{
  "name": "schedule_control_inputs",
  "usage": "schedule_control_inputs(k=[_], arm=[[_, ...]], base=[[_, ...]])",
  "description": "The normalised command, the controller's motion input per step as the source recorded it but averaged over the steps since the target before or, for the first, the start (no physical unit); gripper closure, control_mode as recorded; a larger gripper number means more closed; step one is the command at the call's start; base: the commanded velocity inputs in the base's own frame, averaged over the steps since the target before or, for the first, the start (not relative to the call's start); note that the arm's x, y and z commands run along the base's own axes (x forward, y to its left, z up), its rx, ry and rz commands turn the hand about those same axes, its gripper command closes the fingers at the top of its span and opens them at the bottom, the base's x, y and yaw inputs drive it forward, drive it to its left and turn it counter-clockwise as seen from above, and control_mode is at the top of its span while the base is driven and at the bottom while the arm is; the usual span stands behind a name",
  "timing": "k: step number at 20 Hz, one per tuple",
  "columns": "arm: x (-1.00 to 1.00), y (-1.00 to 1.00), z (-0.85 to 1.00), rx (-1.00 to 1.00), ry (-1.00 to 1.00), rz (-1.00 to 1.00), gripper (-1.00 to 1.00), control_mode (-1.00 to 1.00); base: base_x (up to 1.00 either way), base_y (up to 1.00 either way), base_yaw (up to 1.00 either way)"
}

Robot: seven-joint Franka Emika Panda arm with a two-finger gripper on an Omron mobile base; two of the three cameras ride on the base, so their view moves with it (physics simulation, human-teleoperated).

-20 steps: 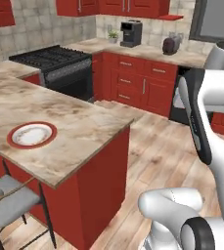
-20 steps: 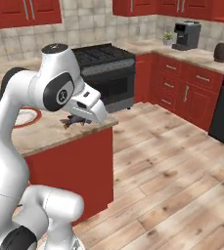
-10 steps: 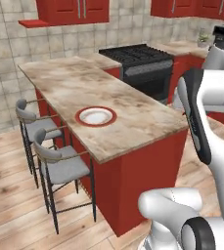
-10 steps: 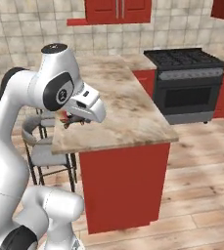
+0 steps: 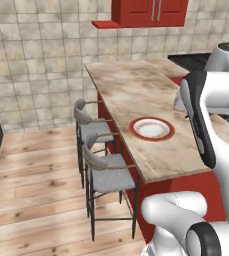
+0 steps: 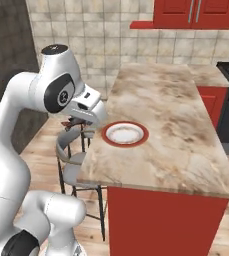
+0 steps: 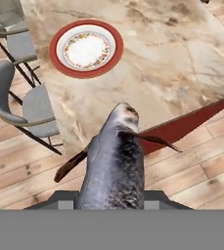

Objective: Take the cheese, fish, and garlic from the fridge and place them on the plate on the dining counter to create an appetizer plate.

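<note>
- Fish (image 7: 114, 161) is sitting clamped in your gripper (image 7: 111, 195), jaws partly closed around its grey body.
- You're hanging beside the dining counter (image 6: 171, 120), off its edge.
- Plate (image 6: 125, 134) is lying near that edge, by two grey stools (image 5: 103, 150).

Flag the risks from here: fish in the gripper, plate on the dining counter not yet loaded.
1. The fish sticks out well past the gripper, with its head over the dining counter edge; a low approach could clip that edge.
2. The plate lies near the stool-side edge, so a long fish released off-centre may overhang the rim or slide off.
3. Two stools stand close beside the counter and could snag the arm.
</note>
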Motion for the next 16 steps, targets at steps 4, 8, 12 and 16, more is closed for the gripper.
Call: schedule_control_inputs(k=[4, 8, 12, 16], arm=[[0.00, 0.00, 0.00, 0.00, 0.00, 0.00, 1.00, 1.00], [0.21, -0.03, -0.02, 0.00, 0.08, 0.08, 1.00, -1.00], [0.57, -0.23, -0.26, 0.00, 0.14, 0.07, 1.00, -1.00], [0.91, -0.30, -0.57, 0.00, 0.19, 0.02, 1.00, -1.00]], base=[[0.68, 0.00, 0.32], [0.28, 0.00, 0.11], [0.00, 0.00, 0.00], [0.00, 0.00, 0.00]])
